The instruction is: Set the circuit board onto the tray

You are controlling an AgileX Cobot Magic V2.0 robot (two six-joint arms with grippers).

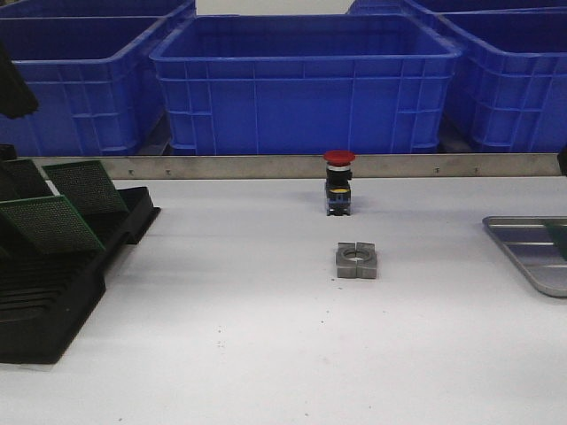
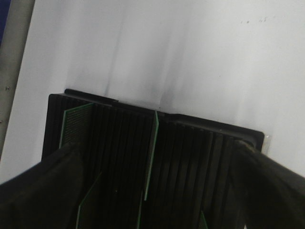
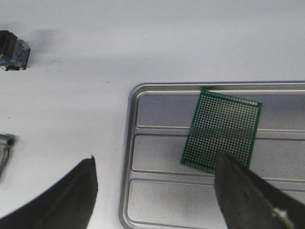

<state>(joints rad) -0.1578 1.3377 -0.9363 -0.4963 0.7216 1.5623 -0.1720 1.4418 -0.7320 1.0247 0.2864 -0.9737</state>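
The grey metal tray [image 1: 524,254] lies at the table's right edge. In the right wrist view, a green perforated circuit board [image 3: 222,129] lies flat on the tray [image 3: 157,143], free of the fingers. My right gripper [image 3: 153,188] hangs open above the tray's near corner, one finger [image 3: 248,195] overlapping the board's edge in the view. Several green circuit boards [image 1: 55,221] stand in the black slotted rack [image 1: 53,301] at left. My left gripper [image 2: 157,195] is open over the rack [image 2: 190,143], with a board [image 2: 151,152] edge-on between its fingers, untouched.
A red-capped push button [image 1: 338,181] stands at the table's middle back. A grey metal block with a round hole [image 1: 356,260] lies in front of it. Blue plastic bins [image 1: 301,80] line the back behind a metal rail.
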